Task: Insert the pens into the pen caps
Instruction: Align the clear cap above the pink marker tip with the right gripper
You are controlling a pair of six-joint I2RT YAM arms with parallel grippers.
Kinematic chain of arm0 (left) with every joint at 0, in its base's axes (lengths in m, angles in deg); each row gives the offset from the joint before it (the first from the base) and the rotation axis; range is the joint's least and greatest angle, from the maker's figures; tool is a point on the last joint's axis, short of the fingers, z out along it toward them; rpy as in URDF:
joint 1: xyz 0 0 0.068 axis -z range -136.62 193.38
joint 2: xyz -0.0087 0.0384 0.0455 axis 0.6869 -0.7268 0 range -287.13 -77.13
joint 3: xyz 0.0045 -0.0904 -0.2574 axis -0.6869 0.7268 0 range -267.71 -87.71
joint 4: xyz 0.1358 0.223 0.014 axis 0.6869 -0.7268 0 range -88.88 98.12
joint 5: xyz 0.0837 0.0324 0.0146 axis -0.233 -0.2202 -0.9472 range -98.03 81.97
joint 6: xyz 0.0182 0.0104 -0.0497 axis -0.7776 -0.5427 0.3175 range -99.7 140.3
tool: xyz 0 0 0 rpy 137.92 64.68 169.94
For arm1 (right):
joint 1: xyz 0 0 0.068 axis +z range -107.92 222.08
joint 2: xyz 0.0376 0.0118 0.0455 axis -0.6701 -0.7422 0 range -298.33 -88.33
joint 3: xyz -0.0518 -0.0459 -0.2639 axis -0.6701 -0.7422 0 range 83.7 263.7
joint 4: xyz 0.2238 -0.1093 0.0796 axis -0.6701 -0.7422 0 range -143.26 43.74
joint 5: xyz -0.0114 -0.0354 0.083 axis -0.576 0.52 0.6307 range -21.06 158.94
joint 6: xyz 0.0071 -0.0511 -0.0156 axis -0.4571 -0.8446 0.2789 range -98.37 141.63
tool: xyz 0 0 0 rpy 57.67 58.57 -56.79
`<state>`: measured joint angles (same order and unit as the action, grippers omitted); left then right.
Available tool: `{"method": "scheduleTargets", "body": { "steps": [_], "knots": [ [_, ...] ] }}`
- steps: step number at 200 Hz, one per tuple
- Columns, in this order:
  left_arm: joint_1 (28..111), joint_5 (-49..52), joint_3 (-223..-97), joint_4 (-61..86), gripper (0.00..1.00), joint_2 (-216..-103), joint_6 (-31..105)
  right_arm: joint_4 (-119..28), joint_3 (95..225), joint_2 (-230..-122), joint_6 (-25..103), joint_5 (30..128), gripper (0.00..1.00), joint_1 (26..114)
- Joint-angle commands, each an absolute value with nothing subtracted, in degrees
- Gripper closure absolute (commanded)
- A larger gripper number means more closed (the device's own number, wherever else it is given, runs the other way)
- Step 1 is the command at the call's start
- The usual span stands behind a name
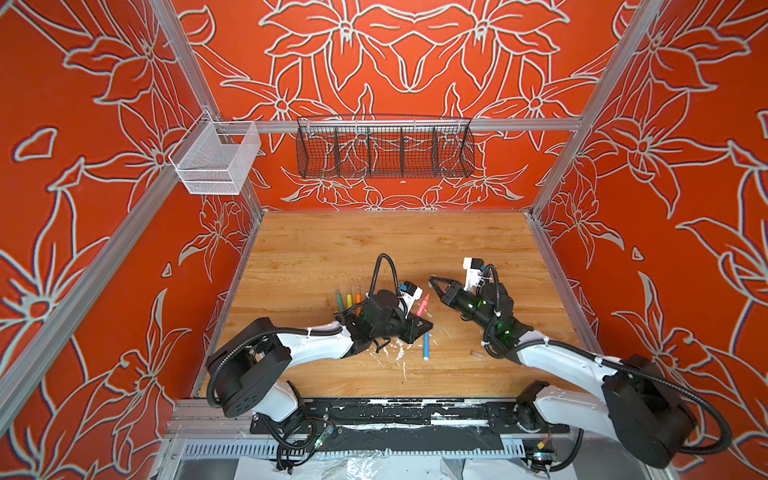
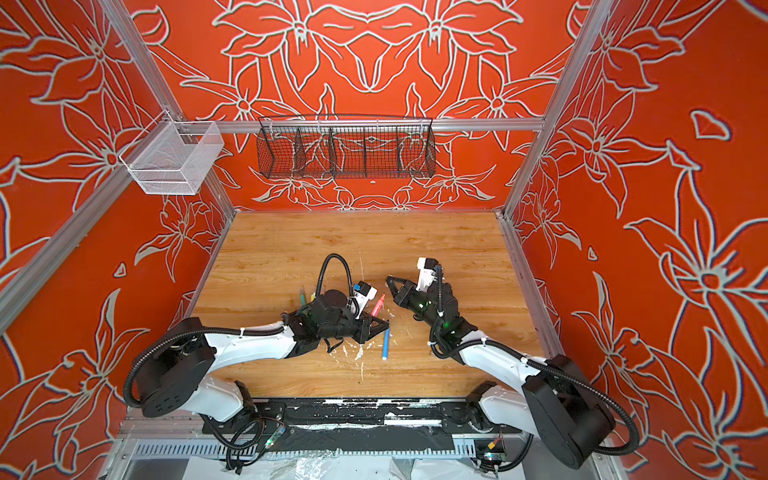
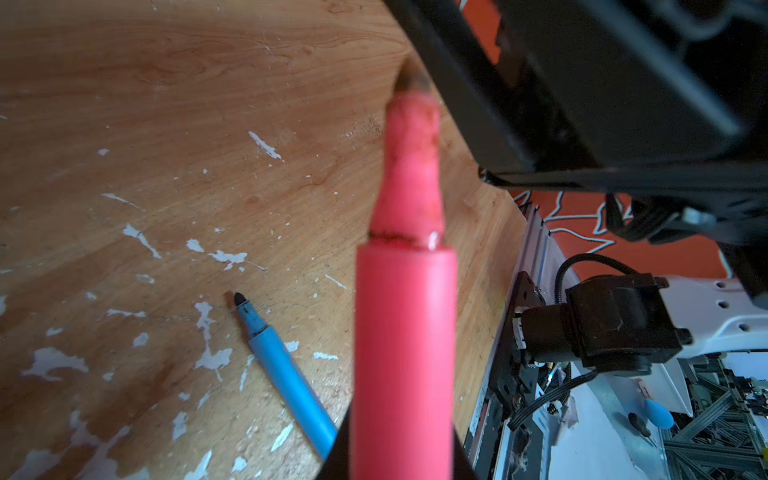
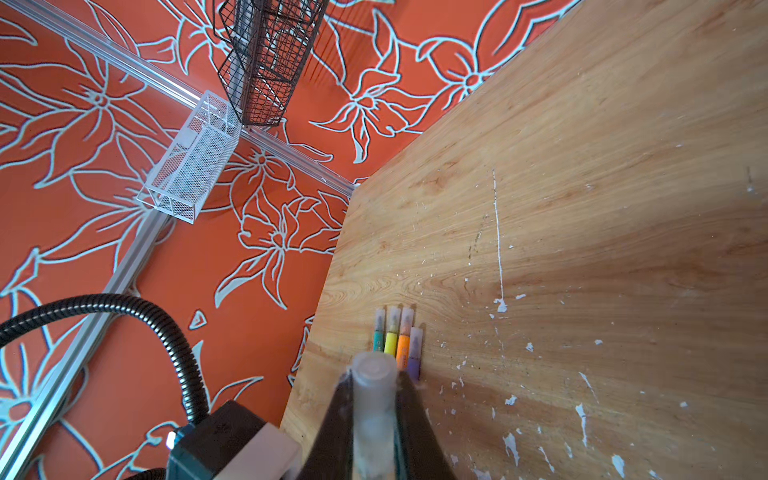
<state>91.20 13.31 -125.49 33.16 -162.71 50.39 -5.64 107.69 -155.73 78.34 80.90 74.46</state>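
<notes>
My left gripper [image 1: 417, 320] [image 3: 401, 451] is shut on the pink-red pen [image 1: 423, 305] [image 3: 405, 332], whose bare dark tip points at the right gripper. My right gripper [image 1: 433, 280] [image 4: 374, 384] is shut on a clear pen cap [image 4: 374, 399], a short gap from that tip. A blue pen [image 1: 426, 345] [image 3: 286, 374] lies uncapped on the table beside the left gripper. Green [image 4: 378, 334], yellow [image 4: 391, 334], orange [image 4: 404, 338] and purple [image 4: 414, 351] pens lie side by side with clear caps on. A small clear cap [image 1: 478, 354] seems to lie near the right arm.
White paint flecks [image 3: 216, 357] mark the wooden table [image 1: 374, 249]. A black wire basket [image 1: 384, 151] hangs on the back wall and a white mesh basket [image 1: 216, 160] on the left rail. Metal rails edge the table.
</notes>
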Motion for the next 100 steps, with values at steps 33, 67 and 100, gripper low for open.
{"method": "scheduleTargets", "body": {
  "steps": [33,67,100],
  "knots": [
    [91.47,11.84,-126.71,34.46,1.0,-163.03,50.18,-2.14,107.43,-155.64,79.82,81.94,1.0,74.94],
    [91.46,10.4,-126.56,33.54,1.0,-162.09,49.34,-1.38,107.86,-157.55,80.51,83.01,1.0,74.96],
    [91.46,8.61,-126.78,32.01,1.0,-161.36,48.82,-0.03,108.37,-159.23,81.03,84.98,1.0,75.02]
  ]
}}
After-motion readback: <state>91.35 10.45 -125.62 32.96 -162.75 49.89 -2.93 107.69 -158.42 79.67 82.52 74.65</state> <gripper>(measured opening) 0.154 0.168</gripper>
